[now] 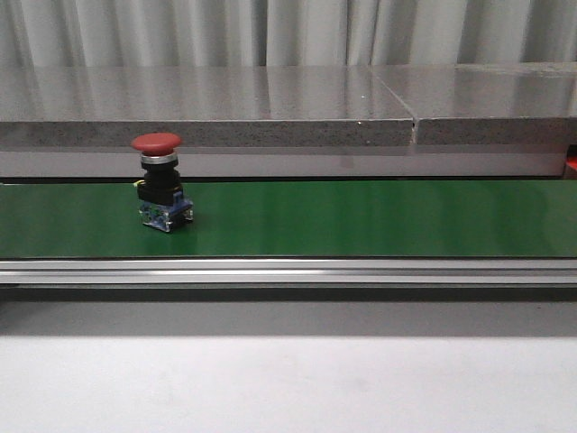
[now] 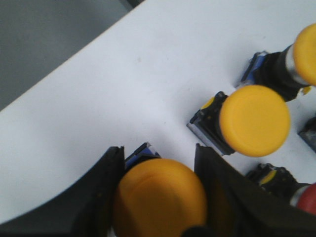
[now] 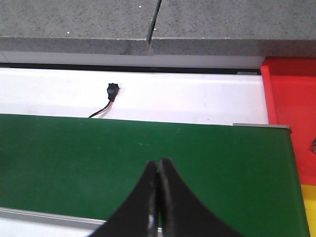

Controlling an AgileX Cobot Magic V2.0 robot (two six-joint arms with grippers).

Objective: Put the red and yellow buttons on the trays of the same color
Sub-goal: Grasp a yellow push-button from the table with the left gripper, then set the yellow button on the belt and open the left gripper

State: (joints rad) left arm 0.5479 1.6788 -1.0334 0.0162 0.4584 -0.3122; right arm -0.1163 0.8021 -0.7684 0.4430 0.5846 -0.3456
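My left gripper (image 2: 158, 197) is clamped around a yellow button (image 2: 160, 197) on the white table (image 2: 123, 98); more yellow buttons (image 2: 254, 120) crowd just beside it. My right gripper (image 3: 158, 197) hangs pinched empty above the green belt (image 3: 98, 158), where a red button (image 1: 160, 185) stands upright.

Red tray (image 3: 291, 113) cut by frame edge; held yellow button (image 2: 160, 200) base hidden.
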